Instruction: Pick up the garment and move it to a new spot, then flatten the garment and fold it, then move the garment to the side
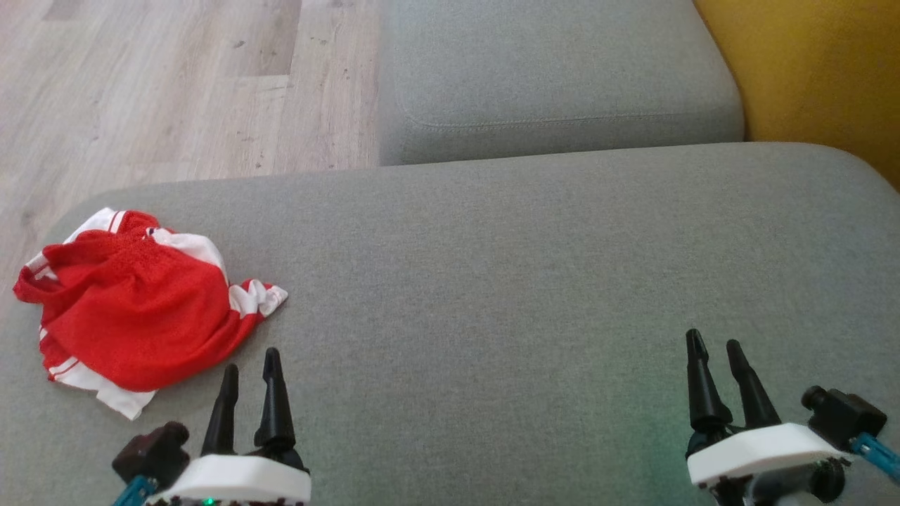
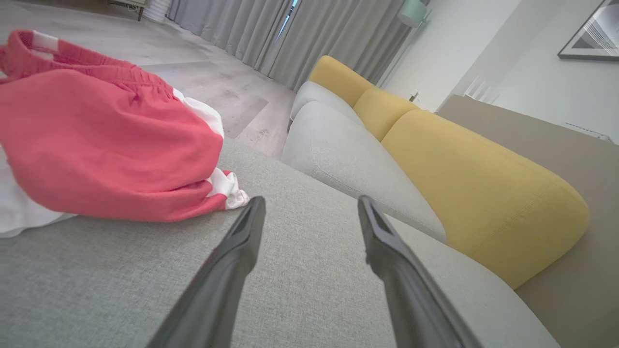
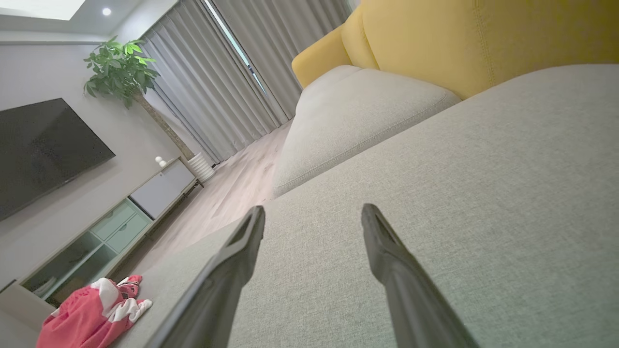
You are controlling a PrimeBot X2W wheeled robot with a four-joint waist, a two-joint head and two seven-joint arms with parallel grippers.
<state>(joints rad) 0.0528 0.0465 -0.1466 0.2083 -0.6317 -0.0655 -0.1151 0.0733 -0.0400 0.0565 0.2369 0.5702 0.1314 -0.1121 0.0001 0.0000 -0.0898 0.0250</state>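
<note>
The red-and-white shorts (image 1: 133, 309) are lying crumpled at 9 o'clock on the grey sofa seat (image 1: 492, 267), at 11 o'clock from the left gripper (image 1: 251, 364). That one and the right gripper (image 1: 714, 339) at 4 o'clock are sitting with fingers apart, holding nothing.

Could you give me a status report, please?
Left gripper, right gripper open, empty. Garment crumpled on cushion, by left gripper, untouched. Nothing in the way.
</note>
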